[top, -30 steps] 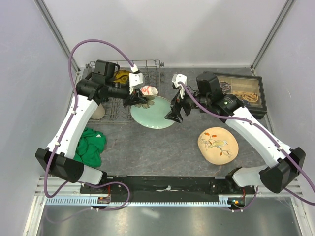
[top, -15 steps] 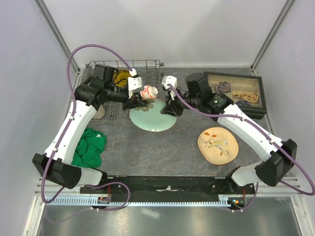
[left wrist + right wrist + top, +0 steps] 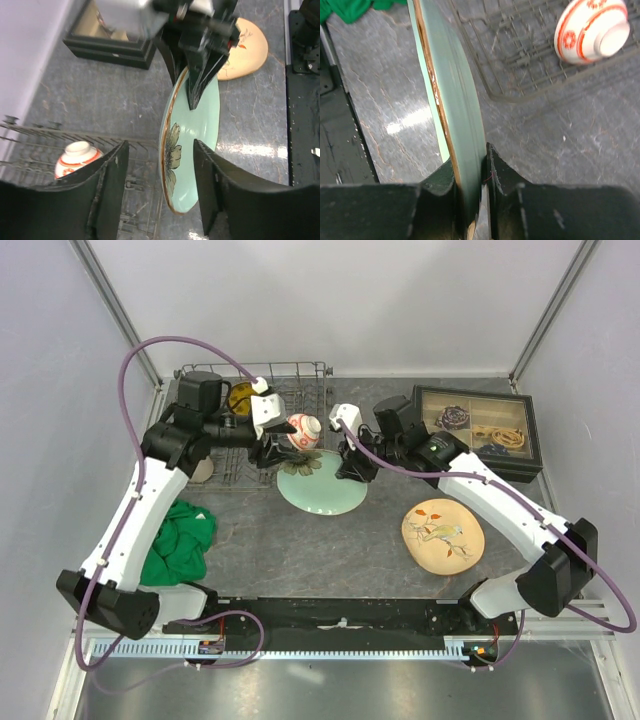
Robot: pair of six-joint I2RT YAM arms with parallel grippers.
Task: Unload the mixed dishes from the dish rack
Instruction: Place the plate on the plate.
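The pale green plate (image 3: 325,490) hangs tilted just right of the dish rack (image 3: 300,367). My right gripper (image 3: 352,468) is shut on its rim, which sits pinched between the jaws (image 3: 470,170) in the right wrist view. My left gripper (image 3: 278,452) stands open around the plate's (image 3: 195,140) opposite, flowered edge, with gaps on both sides (image 3: 160,145). A small red-and-white bowl (image 3: 303,430) lies in the rack. A yellow-gold dish (image 3: 240,395) stands at the rack's back left. The cream bird plate (image 3: 442,535) rests on the table at the right.
A dark-framed box of trinkets (image 3: 480,425) sits at the back right. A green cloth (image 3: 180,540) lies at the front left, and a beige cup (image 3: 203,470) peeks out beside my left arm. White walls close in the back and both sides.
My right gripper reached the plate's rim and shut on it. My left gripper then opened and let go of the plate. The plate shifted slightly right.
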